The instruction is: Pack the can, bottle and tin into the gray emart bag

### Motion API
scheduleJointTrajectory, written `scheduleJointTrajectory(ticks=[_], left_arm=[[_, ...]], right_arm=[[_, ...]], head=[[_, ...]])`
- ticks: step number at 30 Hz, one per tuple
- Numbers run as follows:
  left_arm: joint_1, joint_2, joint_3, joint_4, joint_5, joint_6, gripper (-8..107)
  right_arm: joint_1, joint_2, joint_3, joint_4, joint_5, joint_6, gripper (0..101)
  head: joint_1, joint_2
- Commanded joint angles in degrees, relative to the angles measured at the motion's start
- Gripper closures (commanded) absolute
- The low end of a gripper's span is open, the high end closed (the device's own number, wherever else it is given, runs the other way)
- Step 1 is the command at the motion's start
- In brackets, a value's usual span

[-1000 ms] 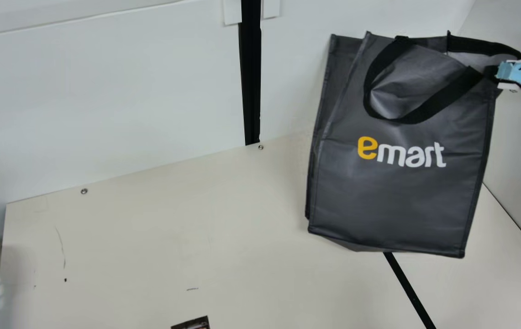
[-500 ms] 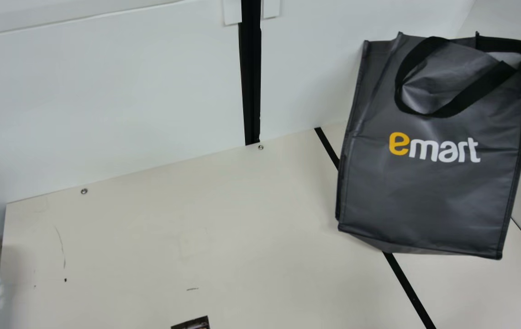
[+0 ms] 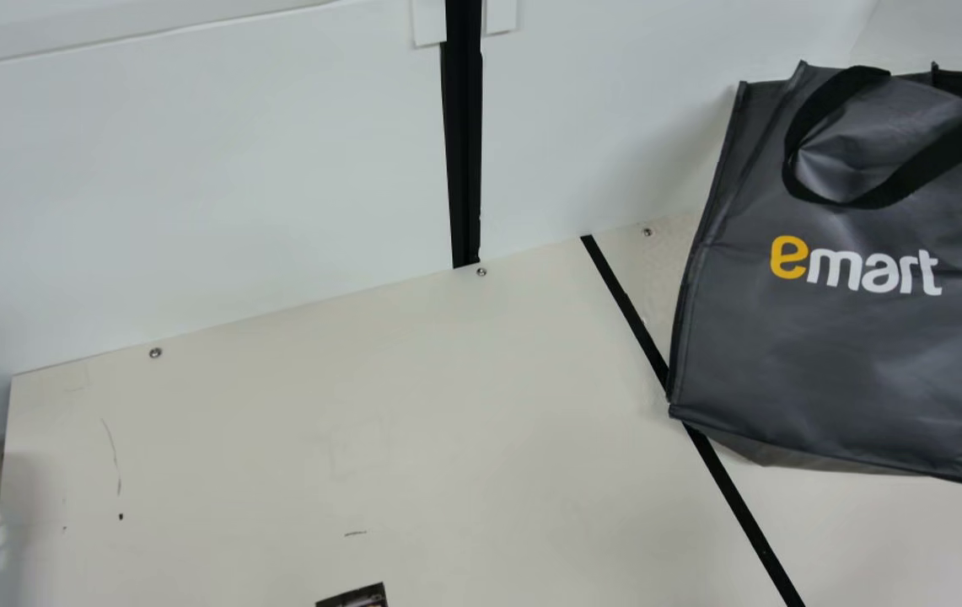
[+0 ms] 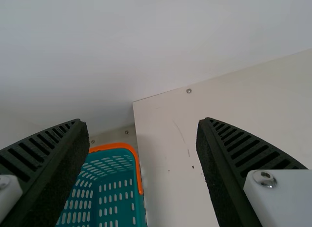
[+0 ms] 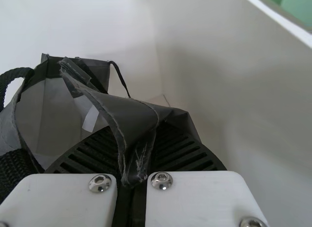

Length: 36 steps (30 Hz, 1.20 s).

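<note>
"Now, in the main view, the gray emart bag (image 3: pixel 843 354) shifts toward the robot's right, baring more of the black strip (image 3: pixel 738 506) on the cream table (image 3: pixel 362 421). What does that mean for the packing?"

"The bag is probably being brought into position; loading looks like a later step. It rides with the right claw (image 5: pixel 139 139), its printed front below and to the left of the grip, a black handle (image 3: pixel 940 164) looping down that front. Well apart from that claw, a dark printed corner (image 3: pixel 356 597) pokes in at the near edge; too little shows to name it."

"And the left wrist view?"

"The left claw (image 4: pixel 141 123) hangs with its fingers spread wide, nothing between them. Beyond its tips, partly behind one finger, sits a teal basket (image 4: pixel 138 168) with an orange rim."

"The right wrist view?"

"There the right claw is closed almost completely, pinching a fold of the bag's rim. The mouth gapes just beside and beyond the fingers, pale lining inside."

"Any risk?"

"Held by a single corner, the bag could twist or sag. Setting it upright, mouth open within the left claw's reach, seems the next call. Whether its base touches the table, I cannot tell."
</note>
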Motion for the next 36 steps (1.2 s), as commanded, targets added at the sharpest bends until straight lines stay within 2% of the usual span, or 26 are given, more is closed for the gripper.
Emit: scheduleJointTrajectory(ticks=[1,18,28,36], left_arm=[[0.00,0.00,0.00,0.00,0.00,0.00,9],[0.00,0.00,0.00,0.00,0.00,0.00,9],[0.00,0.00,0.00,0.00,0.00,0.00,9],[0.00,0.00,0.00,0.00,0.00,0.00,9]], right_arm=[[-0.44,0.31,-0.50,0.32,-0.09,-0.08,101],[-1.96,1.22,-3.76,1.25,-0.09,-3.43,45],[-1.42,1.19,-8.41,-0.47,-0.09,-6.05,11],[-0.13,0.62,-9.99,-0.39,-0.09,-6.71,10]], head=[[-1.30,-0.14],[-1.30,-0.14],[-1.30,-0.14],[-1.30,-0.14]])
